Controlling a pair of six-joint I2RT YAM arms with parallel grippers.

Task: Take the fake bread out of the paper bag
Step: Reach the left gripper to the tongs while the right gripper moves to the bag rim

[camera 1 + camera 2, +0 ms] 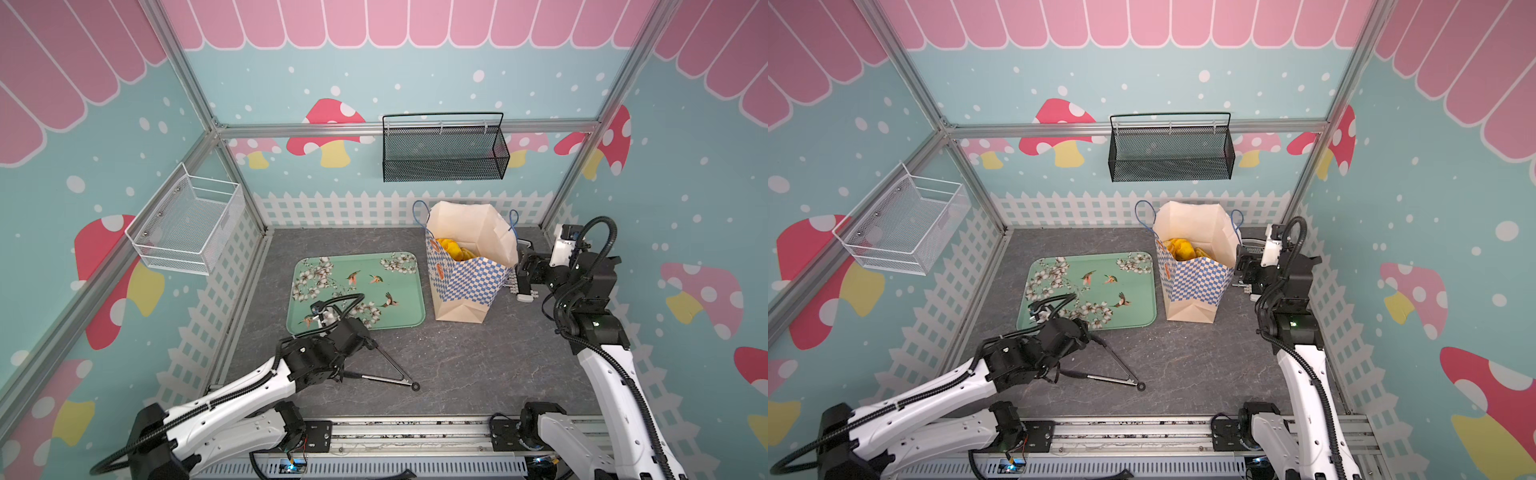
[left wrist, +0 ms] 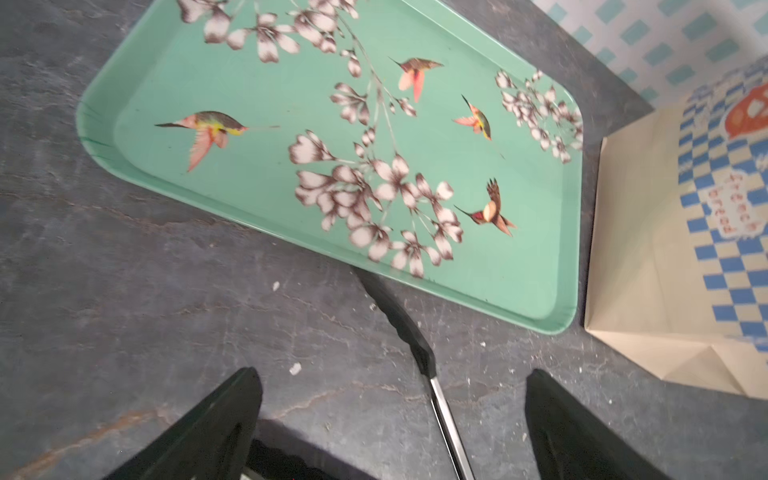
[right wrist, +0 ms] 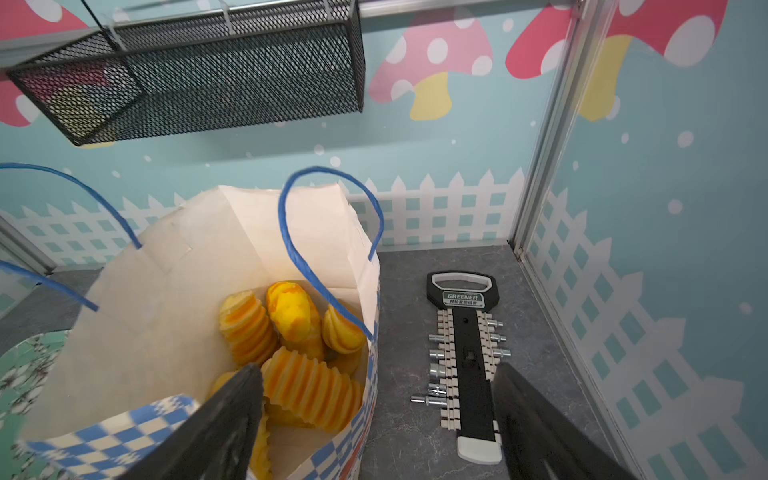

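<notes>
Bread [image 3: 307, 386] lay heaped inside the paper bag [image 3: 166, 316]; right pincer [image 3: 376, 372], jaws apart, hung at the bag's rim, left pincer [image 2: 392, 372], also apart, farther off.

- Green floral tray [image 1: 399, 291], flat on grey desk [image 1: 457, 365].
- Black-handled tongs [image 2: 409, 332], beside the tray.
- Socket rack [image 3: 467, 353], on desk.
- Black mesh basket [image 1: 444, 153], white wire basket [image 1: 187, 226], wall-mounted.

One bag [image 1: 465, 286] — one tray [image 1: 401, 301] — two baskets [image 1: 444, 160]
</notes>
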